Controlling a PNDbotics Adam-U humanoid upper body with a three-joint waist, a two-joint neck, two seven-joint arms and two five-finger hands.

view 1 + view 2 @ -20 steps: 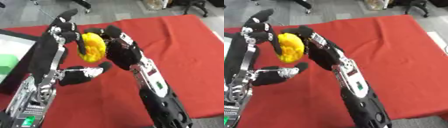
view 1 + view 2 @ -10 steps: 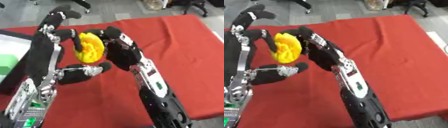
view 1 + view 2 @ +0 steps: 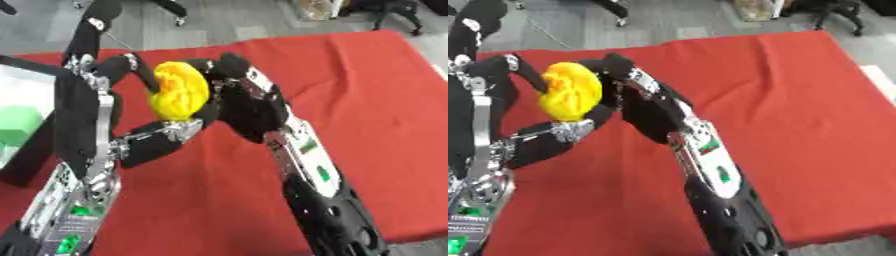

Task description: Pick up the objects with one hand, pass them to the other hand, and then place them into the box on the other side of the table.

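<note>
Both robot arms are mostly black with silver metal at the joints. The left hand [image 3: 83,112] has a broad black palm, black fingers with silver links and a silver forearm frame with small green markings near the bottom. The right hand [image 3: 249,102] is black, its forearm carrying a white panel with green and red marks.

Bright yellow ridged round object [image 3: 179,91] held up over red cloth-covered table [image 3: 367,100], between two black robot hands. Right hand [image 3: 241,100] curled round its right side; left hand [image 3: 96,107] spread open beside it, thumb beneath. Black-walled box [image 3: 26,150] at left edge, green block [image 3: 16,127] inside.
</note>
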